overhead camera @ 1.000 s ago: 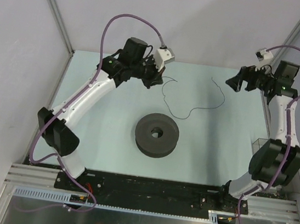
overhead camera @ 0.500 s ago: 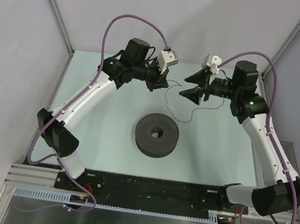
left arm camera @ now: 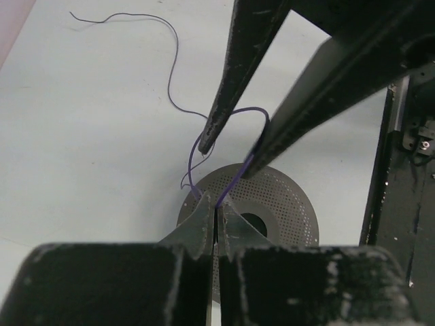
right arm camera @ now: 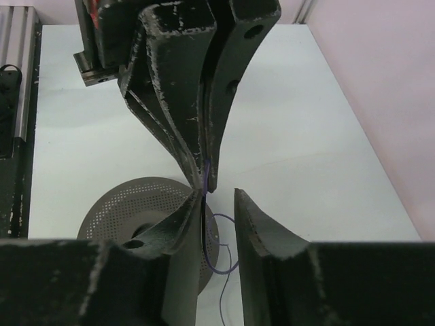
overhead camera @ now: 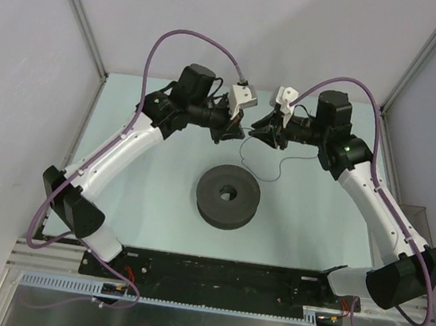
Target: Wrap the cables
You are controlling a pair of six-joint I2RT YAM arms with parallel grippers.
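The cable (left arm camera: 172, 68) is a hair-thin purple wire. One end is pinched in my left gripper (overhead camera: 234, 129), which is shut on it above the table's back middle. From those tips (left arm camera: 214, 207) the wire rises in a small loop between the right gripper's fingers (left arm camera: 209, 139), then trails over the table. My right gripper (right arm camera: 219, 197) meets the left one tip to tip. Its jaws stand a little apart, and the wire (right arm camera: 221, 272) runs through the gap along one finger. The dark perforated spool (overhead camera: 228, 196) lies flat on the table below both grippers.
Grey walls and slanted aluminium posts (overhead camera: 77, 12) close in the table on three sides. A black base rail (overhead camera: 220, 272) runs along the near edge. Purple hoses (overhead camera: 194, 38) arch above both arms.
The right arm has swung in from the far right to meet the left gripper, its jaws narrowing from wide open. The left gripper has shifted slightly right, dragging the cable with it.
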